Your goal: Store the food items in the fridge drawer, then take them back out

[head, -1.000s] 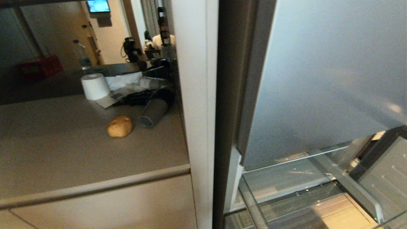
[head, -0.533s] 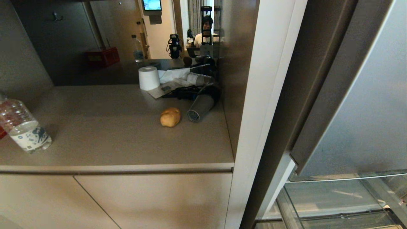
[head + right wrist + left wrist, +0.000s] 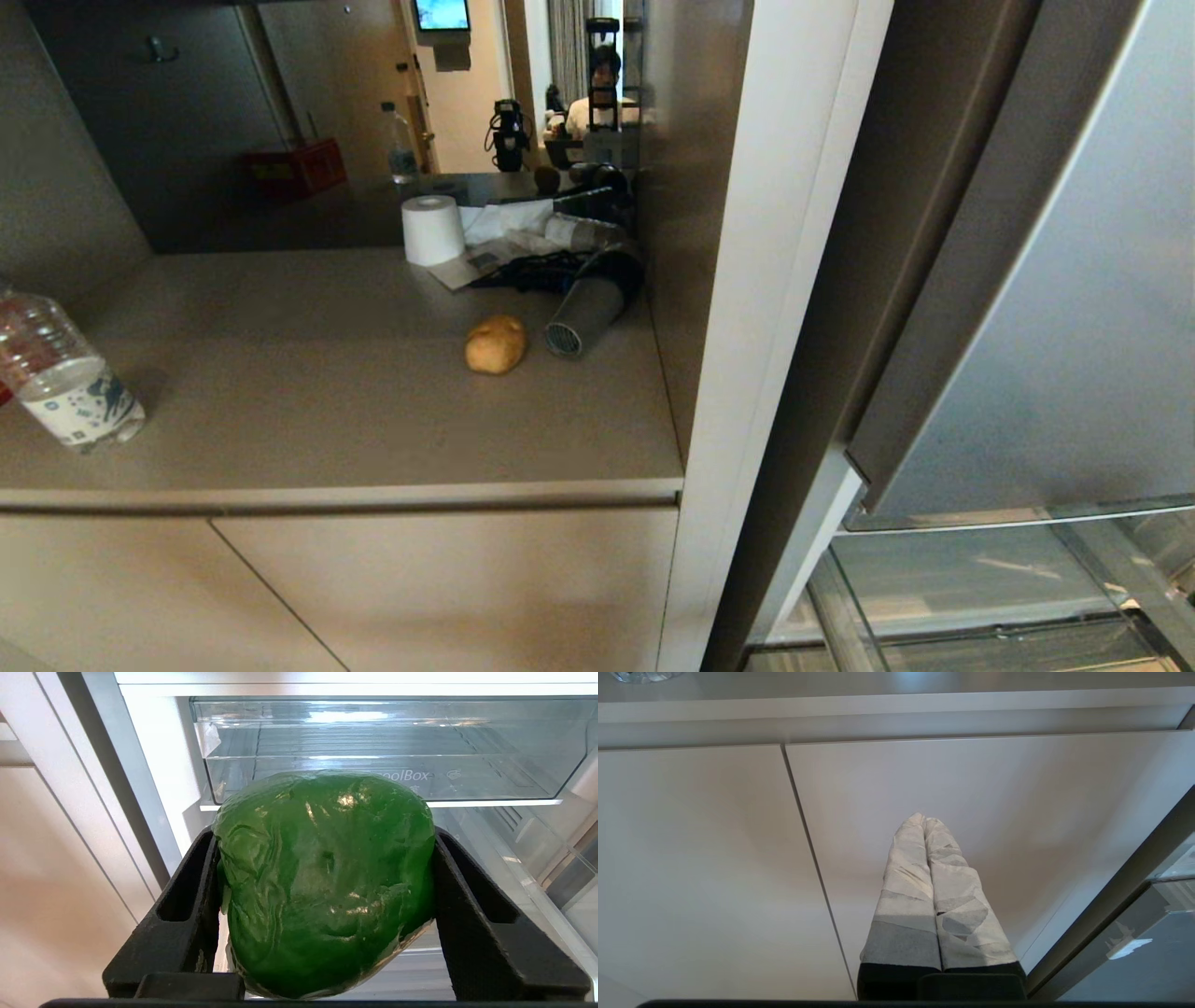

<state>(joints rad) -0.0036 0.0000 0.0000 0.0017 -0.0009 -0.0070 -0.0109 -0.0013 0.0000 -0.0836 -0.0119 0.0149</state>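
Note:
My right gripper [image 3: 324, 840] is shut on the glossy green bell pepper [image 3: 324, 882], which fills the space between its black fingers. Beyond the pepper stands the open fridge with the see-through fridge drawer [image 3: 387, 786]. In the head view the drawer's clear rim [image 3: 980, 518] shows at the lower right. The tan potato [image 3: 496, 344] lies on the beige counter [image 3: 327, 411], far from both grippers. My left gripper [image 3: 923, 820] is shut and empty, pointing at the beige cabinet doors [image 3: 994, 788] under the counter. Neither gripper appears in the head view.
A water bottle [image 3: 65, 373] stands at the counter's left edge. A white paper roll [image 3: 433, 230], papers and a grey cylinder [image 3: 583, 317] crowd the back right corner. A white upright panel [image 3: 747, 373] separates counter and silver-blue fridge door [image 3: 1074, 280]. A person shows in the mirror [image 3: 602, 84].
The head camera has swung left: more of the counter and the water bottle came into view and the fridge drawer slid to the right edge. The potato stays where it lay.

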